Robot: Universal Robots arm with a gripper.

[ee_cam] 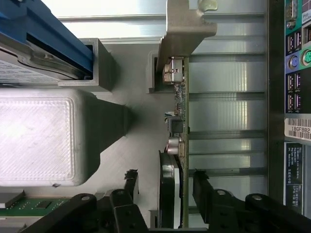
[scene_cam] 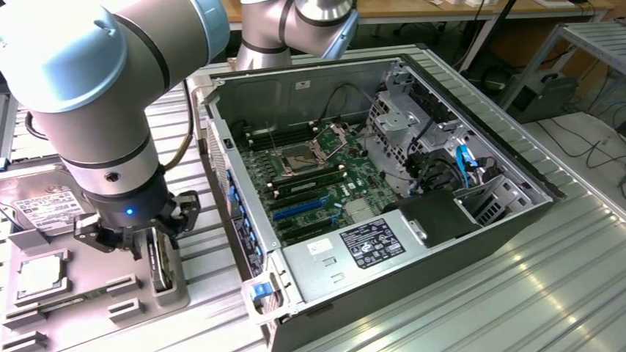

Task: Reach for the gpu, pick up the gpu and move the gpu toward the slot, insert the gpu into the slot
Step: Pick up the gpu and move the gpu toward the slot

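nearest the camera, on the exterior view's left, a grey fixture tray [scene_cam: 146, 297] sits on the ribbed metal table [scene_cam: 470, 293], with a small square processor chip [scene_cam: 39, 275] lying flat in one of its pockets. just to the right of that chip the gpu [scene_cam: 161, 262] stands on its long edge in the tray. in the wrist view the gpu [ee_cam: 176, 127] is seen edge-on, with its silver bracket [ee_cam: 187, 29] at the end away from the fingers. the gripper [scene_cam: 137, 235] is right down over it. the wrist view has the gripper [ee_cam: 165, 177] with a black finger [ee_cam: 131, 182] on either side of the card. the jaws are almost fully open with a bit of daylight showing on both sides, so it's straddling the card, not clamped on it. a little farther back on the tray a hard drive [scene_cam: 39, 204] lies flat with its white label up. to the right of the tray is the open pc case [scene_cam: 293, 95], with the labelled power supply [scene_cam: 372, 246] at its near end. then comes the green motherboard [scene_cam: 328, 183], where the slot [scene_cam: 296, 210] is one of the long blue connectors, well apart from the gpu. the square metal processor socket [scene_cam: 298, 158] is farther in. the arm's big grey and blue joints [scene_cam: 59, 44] tower over the far left.
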